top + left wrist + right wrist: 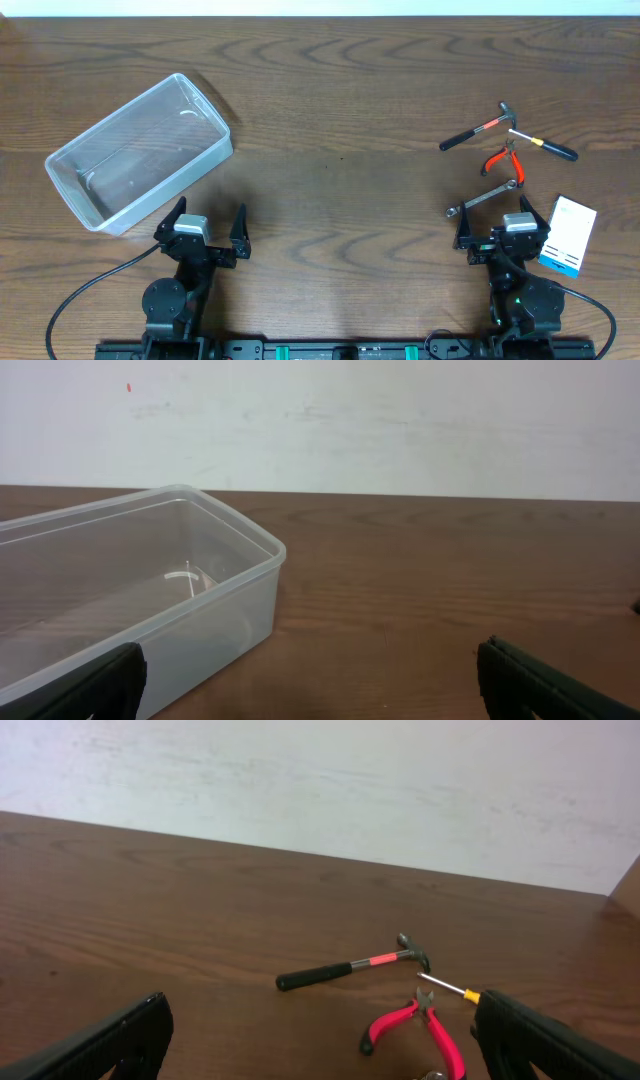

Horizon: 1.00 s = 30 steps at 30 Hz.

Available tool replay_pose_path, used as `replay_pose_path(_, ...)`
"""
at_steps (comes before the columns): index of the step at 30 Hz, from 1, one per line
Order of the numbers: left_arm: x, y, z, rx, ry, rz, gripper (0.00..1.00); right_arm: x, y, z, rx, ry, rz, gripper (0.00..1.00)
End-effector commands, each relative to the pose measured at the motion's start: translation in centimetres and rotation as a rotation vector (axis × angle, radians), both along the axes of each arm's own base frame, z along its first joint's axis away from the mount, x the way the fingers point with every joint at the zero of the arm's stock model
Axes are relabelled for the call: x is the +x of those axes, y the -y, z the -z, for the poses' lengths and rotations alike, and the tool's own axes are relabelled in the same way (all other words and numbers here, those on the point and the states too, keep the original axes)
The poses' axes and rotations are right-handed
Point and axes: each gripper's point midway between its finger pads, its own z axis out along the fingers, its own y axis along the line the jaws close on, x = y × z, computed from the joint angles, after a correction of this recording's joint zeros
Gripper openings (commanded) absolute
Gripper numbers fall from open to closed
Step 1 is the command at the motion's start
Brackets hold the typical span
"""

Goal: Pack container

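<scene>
The container is a clear rectangular plastic bin lying at an angle at the left of the table, with nothing in it. In the left wrist view the container fills the left half. My left gripper is open just in front of the bin's near corner, apart from it. At the right lie a hammer, a screwdriver, red pliers and a wrench. My right gripper stands open and holds nothing, just in front of the wrench.
A small white-and-blue box lies right of the right gripper near the table's right side. A pale wall runs along the table's far edge. Bare wood separates the bin from the tools.
</scene>
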Motion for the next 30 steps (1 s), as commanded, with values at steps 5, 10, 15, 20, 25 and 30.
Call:
replay_pose_path(5,-0.2,0.5,1.5,-0.001,-0.046,0.03,0.98,0.0,0.3,0.0,0.015,0.002,0.014,0.99)
replay_pose_path(10,-0.2,0.5,1.5,-0.001,-0.046,0.03,0.98,0.0,0.3,0.0,0.037,0.001,0.015,0.99)
replay_pose_path(15,-0.2,0.5,1.5,-0.025,-0.051,0.027,0.98,0.0,0.3,0.1,0.196,-0.007,0.027,0.99)
replay_pose_path(20,-0.2,0.5,1.2,-0.068,-0.054,0.022,0.98,0.0,-0.2,0.0,0.304,-0.014,0.008,0.99)
replay_pose_path(25,-0.3,0.5,-0.4,-0.084,-0.031,0.021,0.98,-0.2,-1.5,-0.9,0.312,-0.013,-0.071,0.99)
replay_pose_path(30,-0.4,0.4,-3.1,-0.111,-0.095,0.006,0.98,-0.4,-2.0,-3.1,0.313,-0.053,-0.093,0.99)
